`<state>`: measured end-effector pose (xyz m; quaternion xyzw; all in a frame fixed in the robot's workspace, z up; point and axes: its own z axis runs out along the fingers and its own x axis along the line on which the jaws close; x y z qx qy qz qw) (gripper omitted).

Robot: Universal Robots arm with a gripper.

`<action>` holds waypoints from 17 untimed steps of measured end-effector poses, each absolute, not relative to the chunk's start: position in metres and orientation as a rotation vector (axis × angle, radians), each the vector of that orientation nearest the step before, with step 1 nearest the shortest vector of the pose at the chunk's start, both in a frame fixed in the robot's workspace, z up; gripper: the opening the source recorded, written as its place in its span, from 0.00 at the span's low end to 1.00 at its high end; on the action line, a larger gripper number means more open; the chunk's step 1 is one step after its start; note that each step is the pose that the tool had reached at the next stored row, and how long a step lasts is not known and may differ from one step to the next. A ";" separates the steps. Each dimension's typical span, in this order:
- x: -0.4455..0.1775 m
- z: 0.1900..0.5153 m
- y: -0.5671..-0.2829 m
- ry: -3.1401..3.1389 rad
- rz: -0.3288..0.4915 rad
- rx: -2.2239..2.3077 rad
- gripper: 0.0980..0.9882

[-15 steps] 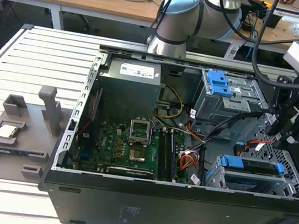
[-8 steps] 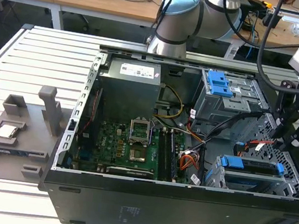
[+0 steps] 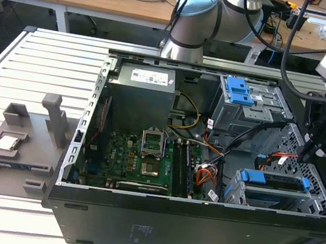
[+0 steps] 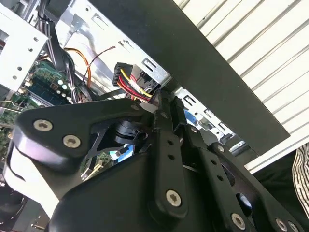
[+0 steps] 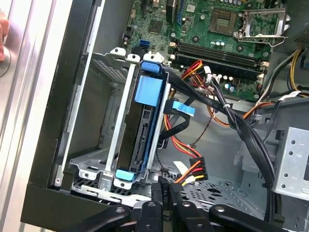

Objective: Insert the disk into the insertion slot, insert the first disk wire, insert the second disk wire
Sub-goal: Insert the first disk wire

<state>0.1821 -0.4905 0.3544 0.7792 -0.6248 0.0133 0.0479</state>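
The disk (image 3: 276, 181) sits in its blue carrier inside the insertion slot (image 3: 235, 191), the low perforated cage at the case's front right. In the first wrist view the disk (image 5: 145, 126) is seated in the insertion slot (image 5: 91, 159) with its blue handle facing the case interior. My gripper (image 3: 310, 156) hangs just behind the right end of the cage. In both wrist views my gripper (image 5: 164, 187) (image 4: 161, 99) is closing on a power plug's red and yellow wires. A loose black power plug (image 5: 192, 171) (image 4: 126, 77) with red and yellow wires lies beside the tips. A blue data plug (image 5: 183, 109) hangs near the carrier.
A taller cage with a blue latch (image 3: 240, 90) stands behind the slot. A thick black cable bundle (image 5: 241, 130) crosses between the cages. The motherboard (image 3: 145, 159) and power supply (image 3: 141, 95) fill the case's left. A grey fixture (image 3: 20, 144) lies on the table left of the case.
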 end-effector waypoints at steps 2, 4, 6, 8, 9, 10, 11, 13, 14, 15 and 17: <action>0.182 0.354 -0.490 -1.905 0.041 2.375 0.09; 0.182 0.354 -0.490 -1.905 0.042 2.375 0.09; 0.177 0.354 -0.491 -1.905 0.043 2.375 0.09; 0.172 0.354 -0.493 -1.905 0.044 2.376 0.09; 0.169 0.354 -0.498 -1.905 0.045 2.375 0.09; 0.169 0.354 -0.502 -1.905 0.044 2.376 0.09; 0.168 0.354 -0.505 -1.905 0.045 2.375 0.09; 0.166 0.354 -0.510 -1.906 0.044 2.376 0.09; 0.164 0.354 -0.512 -1.907 0.041 2.378 0.09; 0.163 0.354 -0.513 -1.908 0.040 2.379 0.08; 0.161 0.354 -0.517 -1.909 0.038 2.380 0.08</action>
